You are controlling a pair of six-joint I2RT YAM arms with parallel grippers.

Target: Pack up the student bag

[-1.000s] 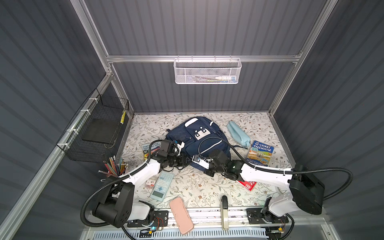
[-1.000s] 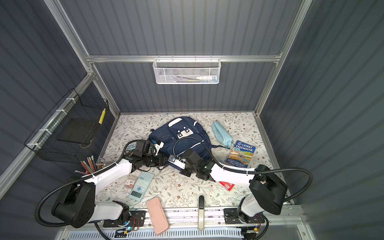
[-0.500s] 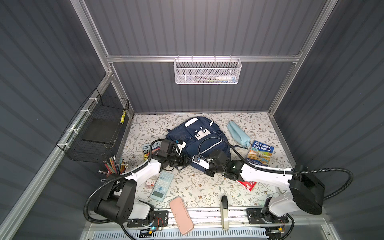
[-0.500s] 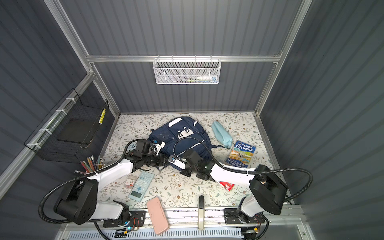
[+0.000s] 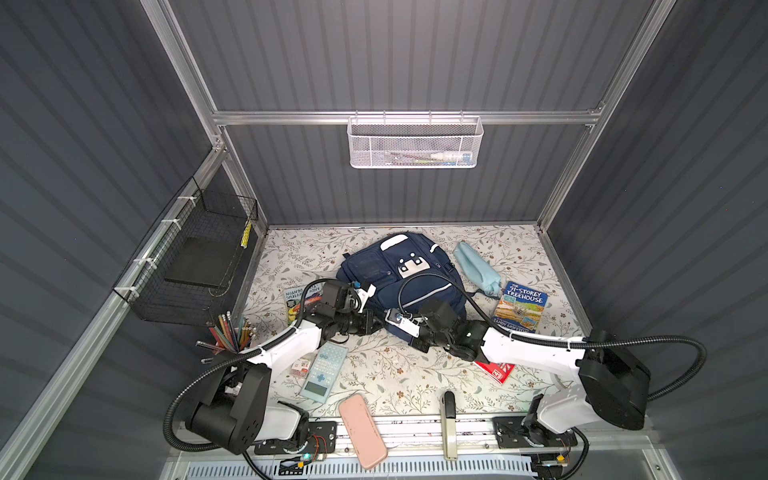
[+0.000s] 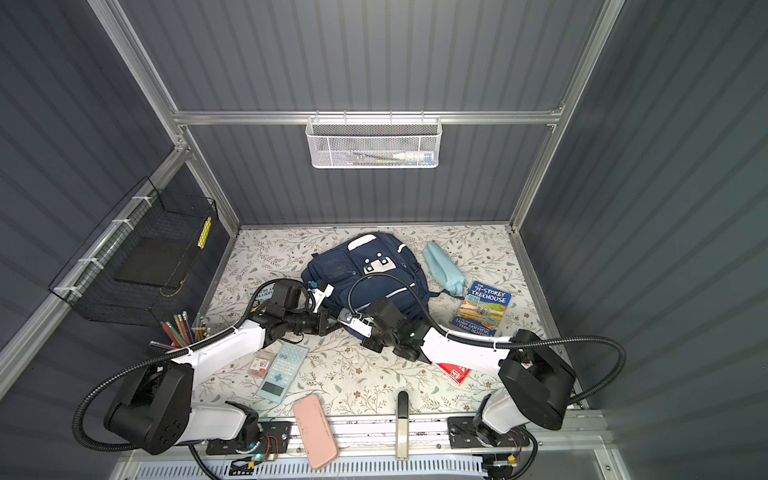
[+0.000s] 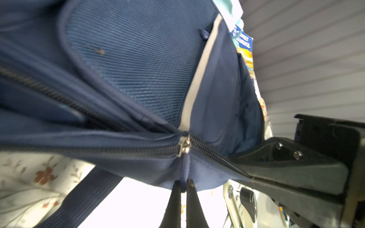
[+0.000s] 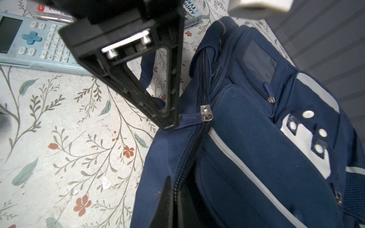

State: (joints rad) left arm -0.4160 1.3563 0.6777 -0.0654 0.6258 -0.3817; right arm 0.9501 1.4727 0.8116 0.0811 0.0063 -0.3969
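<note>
Since earlier frame left gripper [image 7: 183, 187] jaws went fm part-open to shut, now pinching zip pull [image 7: 185, 167] of student bag [image 5: 374, 270]; arms otherwise same spot. Right gripper [image 8: 174, 199] jaws closed too, clamped on bag edge along zip, just beside left one. I see bag lying mid-tabletop [image 5: 395, 374] twd back wall, front pockets up. Calculator [image 5: 324, 370] nr left arm, pink case [image 5: 362, 430] at front edge, pale blue pouch [image 5: 476, 268] + book [image 5: 519, 307] right of bag
</note>
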